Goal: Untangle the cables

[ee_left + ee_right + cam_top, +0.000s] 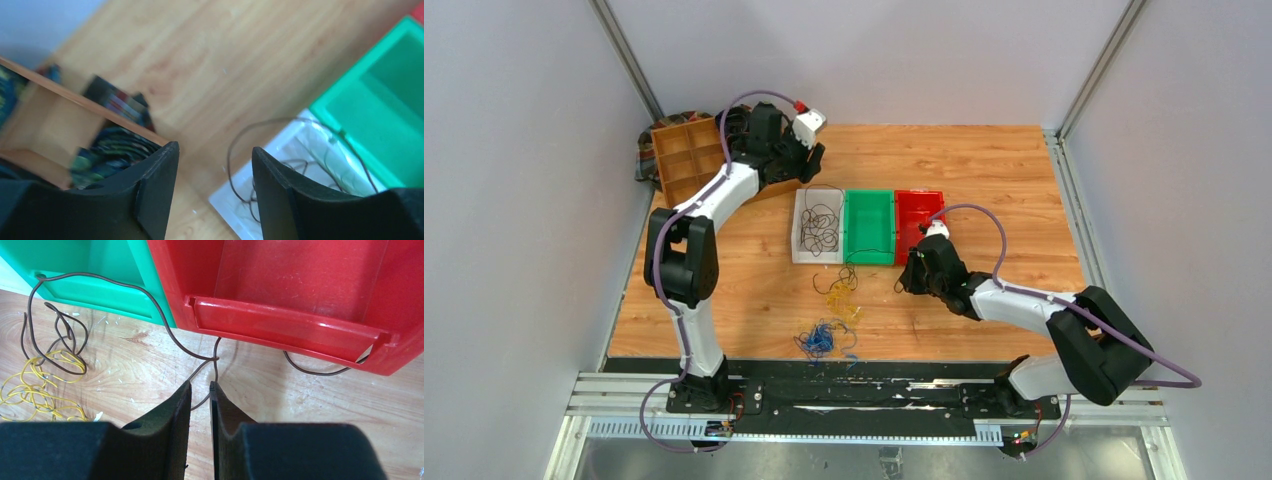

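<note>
A black cable [819, 228] lies bunched in the white bin [796, 232], one loop [235, 145] hanging over its back rim. My left gripper [809, 160] [215, 150] hovers open behind that bin with nothing between its fingers. In front of the bins a thin dark cable [849, 275] [150, 295] trails from the green bin's lip across the wood. Its loop crosses the narrow gap at the tips of my right gripper [904, 285] [200, 385], whose jaws stand slightly apart. A yellow cable [841, 297] [35, 390] and a blue cable [822, 338] lie loose nearer the front.
The green bin [869, 228] and the red bin [919, 215] [300, 285] stand side by side right of the white one. A wooden divided tray [686, 160] [60, 125] with dark coiled bundles sits at the back left, close to my left arm.
</note>
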Robot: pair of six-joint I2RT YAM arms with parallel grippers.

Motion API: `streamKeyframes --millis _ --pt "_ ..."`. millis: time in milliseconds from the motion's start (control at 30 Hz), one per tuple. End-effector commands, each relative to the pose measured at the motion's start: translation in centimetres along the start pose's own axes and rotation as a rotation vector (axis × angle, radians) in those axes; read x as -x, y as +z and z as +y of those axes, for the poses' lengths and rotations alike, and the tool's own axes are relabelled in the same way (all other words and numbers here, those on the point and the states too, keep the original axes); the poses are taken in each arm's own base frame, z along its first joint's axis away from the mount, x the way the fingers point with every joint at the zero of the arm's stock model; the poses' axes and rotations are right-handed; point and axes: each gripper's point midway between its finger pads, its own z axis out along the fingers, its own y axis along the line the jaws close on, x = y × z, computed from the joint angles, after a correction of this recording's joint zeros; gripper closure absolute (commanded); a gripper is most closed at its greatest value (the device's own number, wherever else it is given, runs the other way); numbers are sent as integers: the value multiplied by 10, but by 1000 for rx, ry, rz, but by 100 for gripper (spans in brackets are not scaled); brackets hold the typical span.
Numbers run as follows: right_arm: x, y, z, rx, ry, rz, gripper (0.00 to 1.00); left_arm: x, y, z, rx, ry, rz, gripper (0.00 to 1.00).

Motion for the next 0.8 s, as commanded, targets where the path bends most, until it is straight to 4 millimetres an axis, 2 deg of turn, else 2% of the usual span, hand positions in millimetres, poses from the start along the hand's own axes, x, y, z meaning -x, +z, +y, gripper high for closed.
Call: streamKeyframes --millis 0,167,333,567,767 --pt "0 -2 -8 -17 13 0 80 -16 -10 -17 -61 18 33 41" --pt "0 -2 -6 -9 23 -3 80 -29 -4 -14 -45 -11 82 35" --pt "1 -3 -5 -4 23 -7 80 -30 7 -11 -45 -86 84 32" --pt "2 -5 -7 -8 17 -13 81 -41 17 -15 -89 -155 127 36" --pt "-1 -4 -6 -1 22 -10 81 -46 25 -2 -92 -287 146 41"
